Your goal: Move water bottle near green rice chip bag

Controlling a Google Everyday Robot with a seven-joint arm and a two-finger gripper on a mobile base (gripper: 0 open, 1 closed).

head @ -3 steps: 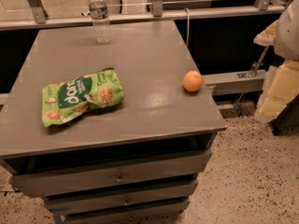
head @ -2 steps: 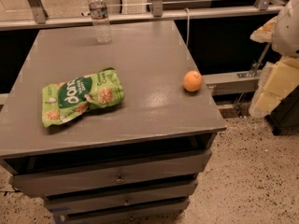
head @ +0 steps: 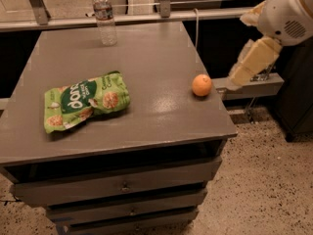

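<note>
Likely light, slick, thin-walled, crushable: grip water bottle (head: 104, 16) mid-body below its label, gently. Pincer (head: 237, 76) well right of bottle, beyond desk (head: 156, 58) edge; spread wide.

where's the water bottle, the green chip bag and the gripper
clear plastic water bottle with white cap (head: 103, 12): camera view, on its label band.
crinkled green rice chip bag (head: 78, 98): camera view, on its dark oval.
cream gripper (head: 238, 77): camera view, its lower end, right of the grey table (head: 161, 53).
</note>
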